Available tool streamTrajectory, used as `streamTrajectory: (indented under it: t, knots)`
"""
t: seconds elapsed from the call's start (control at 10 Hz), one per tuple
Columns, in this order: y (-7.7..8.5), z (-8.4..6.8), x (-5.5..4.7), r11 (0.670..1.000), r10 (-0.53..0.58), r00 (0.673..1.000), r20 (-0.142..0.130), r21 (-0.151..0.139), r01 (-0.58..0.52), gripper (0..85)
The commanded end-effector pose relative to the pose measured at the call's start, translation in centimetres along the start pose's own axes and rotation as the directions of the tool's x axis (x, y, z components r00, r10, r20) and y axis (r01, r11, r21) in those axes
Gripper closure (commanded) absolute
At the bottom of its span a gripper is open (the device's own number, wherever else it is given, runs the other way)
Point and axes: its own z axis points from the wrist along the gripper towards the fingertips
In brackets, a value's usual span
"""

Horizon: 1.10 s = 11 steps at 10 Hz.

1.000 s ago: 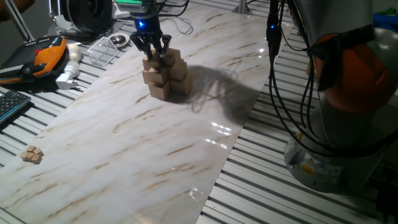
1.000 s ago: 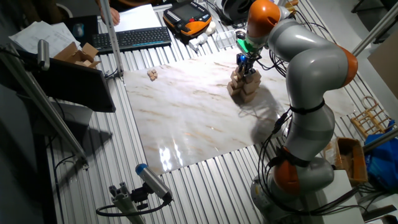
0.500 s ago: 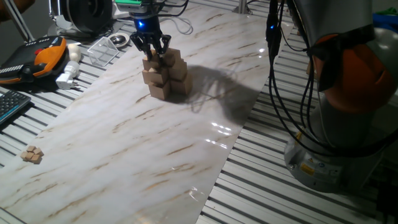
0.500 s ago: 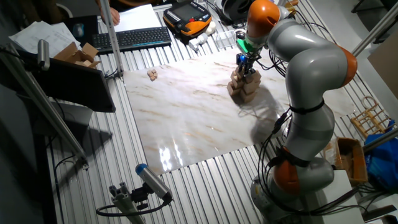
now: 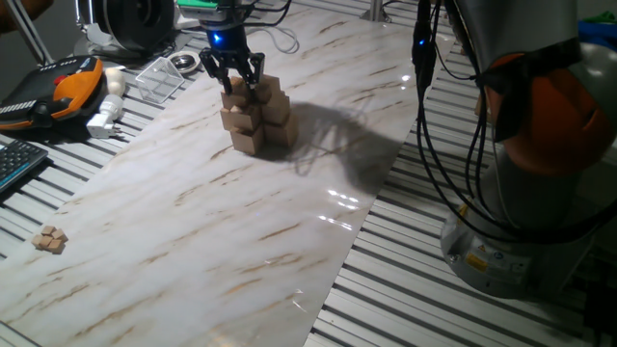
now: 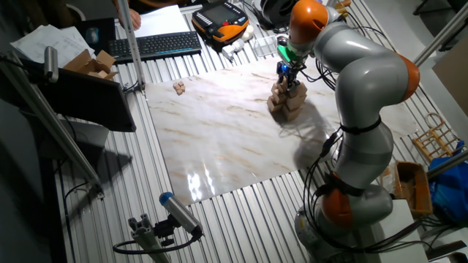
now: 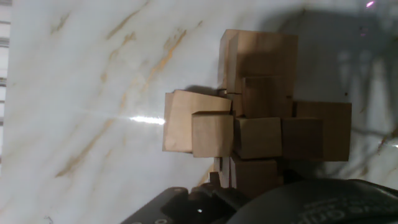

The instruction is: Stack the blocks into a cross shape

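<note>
Right now my end effector hangs just above the top of the cross shape, with its dark fingers spread apart and a small top block between them, so it is released. From one fixed view the fingertips sit close beside the uppermost small cubes, and I cannot tell whether they touch the wood. The cross shape stands toward the far part of the marbled worktop, a tiered cluster of light-tan wooden cubes with smaller ones at its top. Looking down through my hand view, the cross shape shows arms reaching out to the left, right and far sides around a raised middle, and the leftmost cube sits slightly tilted against its neighbour. The lower edge of that view is filled by my own dark housing.

Well apart from the stack, a little heap of spare blocks lies at the near left, on the marbled sheet near its left edge; in the other fixed view the same blocks lie at the sheet's far left corner. An orange-and-black handheld controller rests at the far left, beyond the sheet.
</note>
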Motion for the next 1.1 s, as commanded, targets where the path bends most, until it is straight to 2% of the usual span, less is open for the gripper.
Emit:
streamTrajectory:
  t: [0.0, 0.2, 0.3, 0.4, 0.5, 0.6, 0.7, 0.8, 0.9, 1.0]
  knots:
    - [0.2, -0.3, 0.4, 1.0, 0.0, 1.0, 0.001, 0.005, 0.0, 34.0]
    - [0.7, -1.4, 2.0, 1.0, -0.02, 1.0, -0.001, 0.015, 0.02, 34.0]
    - [0.8, -1.9, 3.0, 0.998, -0.051, 0.999, -0.013, 0.019, 0.051, 34.0]
    - [1.0, -2.2, 4.4, 0.997, -0.079, 0.996, -0.043, 0.012, 0.08, 34.0]
    - [1.4, -2.5, 6.2, 0.995, -0.098, 0.994, -0.055, 0.006, 0.099, 34.0]
    - [1.7, -2.9, 7.9, 0.993, -0.12, 0.991, -0.059, 0.002, 0.12, 51.0]
    - [1.8, -3.3, 9.7, 0.988, -0.153, 0.986, -0.062, -0.001, 0.154, 51.0]
    - [1.7, -3.3, 11.4, 0.979, -0.204, 0.977, -0.067, -0.026, 0.203, 68.0]
    - [1.5, -3.1, 13.0, 0.96, -0.277, 0.959, -0.066, -0.044, 0.275, 68.0]
    - [1.3, -2.7, 14.1, 0.935, -0.354, 0.934, -0.055, -0.06, 0.351, 68.0]
